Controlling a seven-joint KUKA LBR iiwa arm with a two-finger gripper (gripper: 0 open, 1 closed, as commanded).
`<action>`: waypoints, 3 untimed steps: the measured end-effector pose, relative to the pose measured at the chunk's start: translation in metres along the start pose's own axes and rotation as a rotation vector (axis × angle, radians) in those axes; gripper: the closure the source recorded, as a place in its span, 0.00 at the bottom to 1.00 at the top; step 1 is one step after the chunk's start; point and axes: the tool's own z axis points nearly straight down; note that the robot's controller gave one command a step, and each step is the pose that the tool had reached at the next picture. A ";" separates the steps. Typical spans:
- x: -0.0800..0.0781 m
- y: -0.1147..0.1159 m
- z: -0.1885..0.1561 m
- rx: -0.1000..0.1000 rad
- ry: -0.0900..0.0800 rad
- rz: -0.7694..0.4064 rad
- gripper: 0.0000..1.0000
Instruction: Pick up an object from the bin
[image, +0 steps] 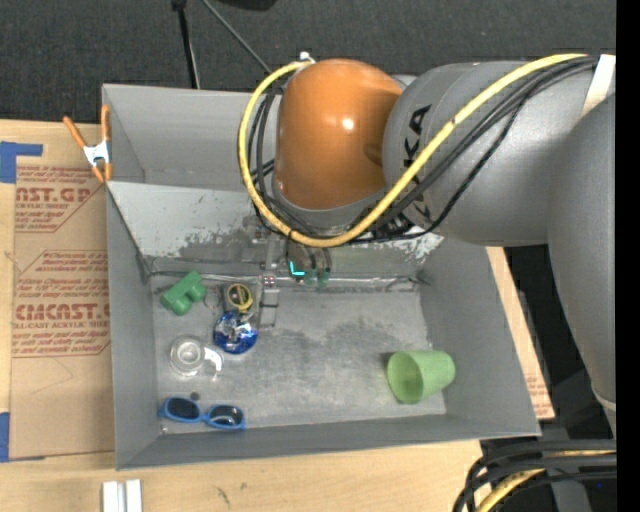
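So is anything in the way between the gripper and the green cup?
Nothing visible. Only bare bin floor lies between the gripper and the green cup, which lies on its side at lower right.

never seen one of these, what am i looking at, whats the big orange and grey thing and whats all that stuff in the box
One camera looks down into a grey metal bin from above and a bit to one side. The big grey shape coming in from the right is a robot arm. The orange dome and the cables looped round it are parts of the arm. Under the dome is its gripper, down inside the bin near the back wall. Whether it holds anything cannot be told.

Loose things lie on the bin floor. A green cup lies on its side at the right. At the left are a green block, a small ring-like thing, a blue and white piece, a clear cup and blue sunglasses. The ring-like thing is nearest the gripper.
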 end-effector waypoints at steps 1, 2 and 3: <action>-0.008 0.003 0.164 0.001 -0.001 -0.353 0.00; -0.010 0.003 0.161 -0.001 -0.005 -0.351 1.00; -0.010 0.003 0.161 -0.001 -0.006 -0.351 0.00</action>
